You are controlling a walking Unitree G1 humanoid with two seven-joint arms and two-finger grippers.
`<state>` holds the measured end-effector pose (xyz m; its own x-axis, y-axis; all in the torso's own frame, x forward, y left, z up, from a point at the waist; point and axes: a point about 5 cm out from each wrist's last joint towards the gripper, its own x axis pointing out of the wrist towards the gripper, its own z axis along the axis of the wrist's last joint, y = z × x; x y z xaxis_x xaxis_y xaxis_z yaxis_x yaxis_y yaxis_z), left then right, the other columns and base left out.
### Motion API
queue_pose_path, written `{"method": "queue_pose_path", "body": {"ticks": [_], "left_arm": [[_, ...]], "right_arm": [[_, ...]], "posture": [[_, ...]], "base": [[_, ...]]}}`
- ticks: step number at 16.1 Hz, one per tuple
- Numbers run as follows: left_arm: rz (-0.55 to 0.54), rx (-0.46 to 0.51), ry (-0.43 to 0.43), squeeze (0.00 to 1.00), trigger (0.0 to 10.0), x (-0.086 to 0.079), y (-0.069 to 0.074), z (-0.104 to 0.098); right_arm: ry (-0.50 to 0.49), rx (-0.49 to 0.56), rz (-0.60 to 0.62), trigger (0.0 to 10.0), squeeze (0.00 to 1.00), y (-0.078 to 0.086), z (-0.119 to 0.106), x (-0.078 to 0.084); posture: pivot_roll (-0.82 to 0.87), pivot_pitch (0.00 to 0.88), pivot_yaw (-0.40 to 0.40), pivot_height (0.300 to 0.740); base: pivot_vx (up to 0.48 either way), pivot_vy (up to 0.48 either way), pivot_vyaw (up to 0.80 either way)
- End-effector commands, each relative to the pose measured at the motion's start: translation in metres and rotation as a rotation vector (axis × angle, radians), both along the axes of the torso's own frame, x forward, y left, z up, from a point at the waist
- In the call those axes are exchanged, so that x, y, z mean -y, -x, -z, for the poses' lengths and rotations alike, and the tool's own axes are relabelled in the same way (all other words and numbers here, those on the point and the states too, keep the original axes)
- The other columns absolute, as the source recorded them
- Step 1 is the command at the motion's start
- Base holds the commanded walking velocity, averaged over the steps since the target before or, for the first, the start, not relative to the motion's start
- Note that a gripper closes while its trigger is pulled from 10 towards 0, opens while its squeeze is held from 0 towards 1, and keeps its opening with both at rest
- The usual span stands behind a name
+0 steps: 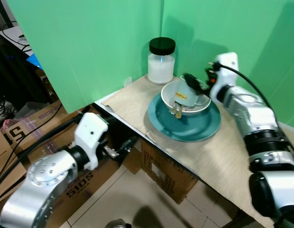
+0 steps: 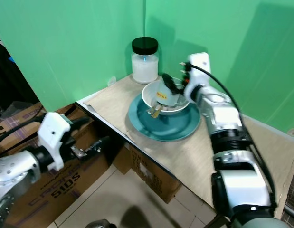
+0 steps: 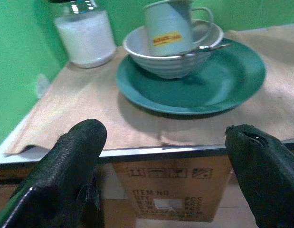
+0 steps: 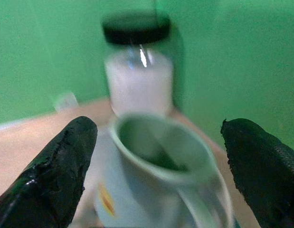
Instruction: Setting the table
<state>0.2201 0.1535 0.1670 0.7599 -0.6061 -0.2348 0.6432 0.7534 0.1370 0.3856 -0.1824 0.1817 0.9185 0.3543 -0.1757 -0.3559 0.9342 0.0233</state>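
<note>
Mug (image 1: 187,91) sits in bowl (image 1: 171,100) on plate (image 1: 203,126); right gripper (image 1: 196,84) jaws wide open, empty, straddling it, next close and lift

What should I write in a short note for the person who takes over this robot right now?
Right hand: open, fingers on either side of the mug, not gripping yet.
Left hand: open, raised, in front of the table edge, idle.
Things: the mug sits tilted inside the white bowl, with a utensil in the bowl. The bowl stands on the teal plate. The jar with black lid stands behind them in the corner.
Done: nothing laid out yet; the dishes are stacked.
Left: probably lift out the mug, then unstack and place bowl, utensil and plate.
</note>
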Motion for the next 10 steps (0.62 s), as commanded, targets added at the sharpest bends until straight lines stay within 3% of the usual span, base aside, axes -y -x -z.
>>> {"method": "queue_pose_path", "body": {"ticks": [1, 6, 7, 10], "left_arm": [[0.034, 0.017, 0.010, 1.00, 10.0, 0.005, -0.001, -0.005], [0.061, 0.023, 0.027, 1.00, 10.0, 0.010, -0.003, -0.007], [0.067, 0.021, 0.026, 1.00, 10.0, 0.010, -0.004, -0.006], [0.067, 0.024, 0.026, 1.00, 10.0, 0.010, -0.005, -0.007]], "right_arm": [[0.019, -0.036, -0.027, 10.0, 0.00, 0.000, 0.004, 0.002], [-0.013, -0.127, -0.069, 10.0, 0.00, 0.006, 0.022, 0.008], [-0.092, -0.157, -0.108, 10.0, 0.00, 0.008, 0.025, 0.006], [-0.088, -0.169, -0.122, 10.0, 0.00, 0.008, 0.026, 0.005]], "posture": [[0.05, 0.000, 0.035, 0.740], [0.04, 0.000, 0.042, 0.740], [0.04, 0.000, 0.046, 0.740], [0.04, 0.000, 0.045, 0.740]], "base": [[0.000, 0.000, 0.00], [0.000, 0.000, 0.00], [0.000, 0.000, 0.00], [0.000, 0.000, 0.00]]}}
